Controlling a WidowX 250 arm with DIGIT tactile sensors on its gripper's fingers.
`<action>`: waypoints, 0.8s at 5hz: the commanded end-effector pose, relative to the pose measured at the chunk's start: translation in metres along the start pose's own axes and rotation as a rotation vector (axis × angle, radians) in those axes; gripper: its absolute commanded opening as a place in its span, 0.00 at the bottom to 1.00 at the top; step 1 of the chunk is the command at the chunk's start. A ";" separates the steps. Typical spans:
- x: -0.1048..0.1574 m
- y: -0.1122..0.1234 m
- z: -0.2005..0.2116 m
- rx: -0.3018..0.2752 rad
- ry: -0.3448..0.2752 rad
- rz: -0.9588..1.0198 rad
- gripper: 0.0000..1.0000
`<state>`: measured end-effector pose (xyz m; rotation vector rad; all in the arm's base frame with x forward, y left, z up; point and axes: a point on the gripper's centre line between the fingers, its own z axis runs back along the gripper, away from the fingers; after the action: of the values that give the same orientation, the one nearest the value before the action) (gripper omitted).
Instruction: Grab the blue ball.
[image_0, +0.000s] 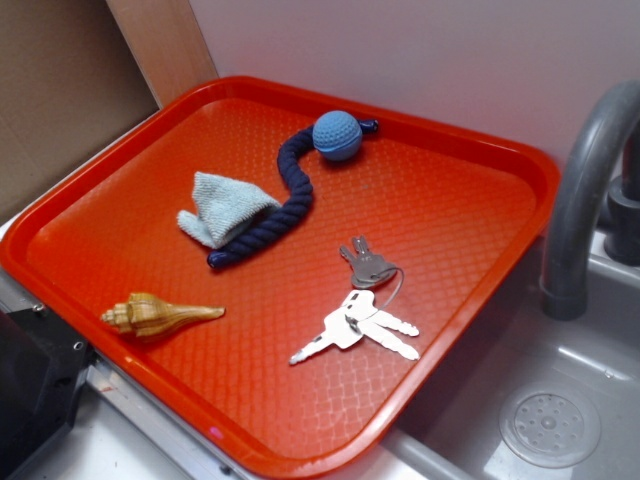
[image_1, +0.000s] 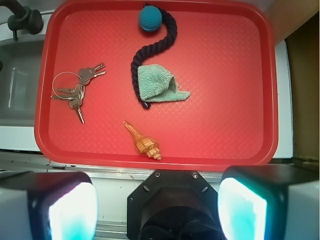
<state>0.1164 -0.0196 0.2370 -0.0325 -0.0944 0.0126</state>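
White wall and a strip of brown board back the exterior view, where a red tray (image_0: 470, 150) sits beside a grey sink (image_0: 560, 420) with a curved grey faucet (image_0: 580, 200). On the tray's far side the blue ball (image_0: 337, 135) rests against the upper end of a dark navy rope (image_0: 290, 200), touching it; the rope curves down toward the tray's middle. A pale blue-grey folded cloth (image_0: 222, 210) lies against the rope's lower stretch, partly overlapping it. Nearer the front edge, a tan spiral shell (image_0: 155, 315) lies on its side, well apart from the ball, and a bunch of silver keys (image_0: 360, 315) on a ring lies toward the sink side. No arm shows in this view. Seen from the wrist camera looking down, the tray (image_1: 240, 100) fills most of the picture, with the ball (image_1: 150, 18) near the tray's far rim, touching the rope (image_1: 150, 55) as it bends down to the cloth (image_1: 159, 85). The shell (image_1: 144, 143) lies near the tray's close rim, and the keys (image_1: 75, 90) lie to the picture's left, close to the sink. The gripper (image_1: 159, 212) hangs short of the tray's near edge, well apart from the ball; its two fingers (image_1: 67, 212) stand wide apart at the bottom corners, released and holding nothing.
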 end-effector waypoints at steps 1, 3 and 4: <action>0.000 0.000 0.000 0.000 0.000 0.000 1.00; 0.095 0.015 -0.054 -0.017 -0.201 0.334 1.00; 0.119 0.015 -0.076 0.035 -0.189 0.393 1.00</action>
<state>0.2336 -0.0072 0.1555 0.0051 -0.2172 0.4037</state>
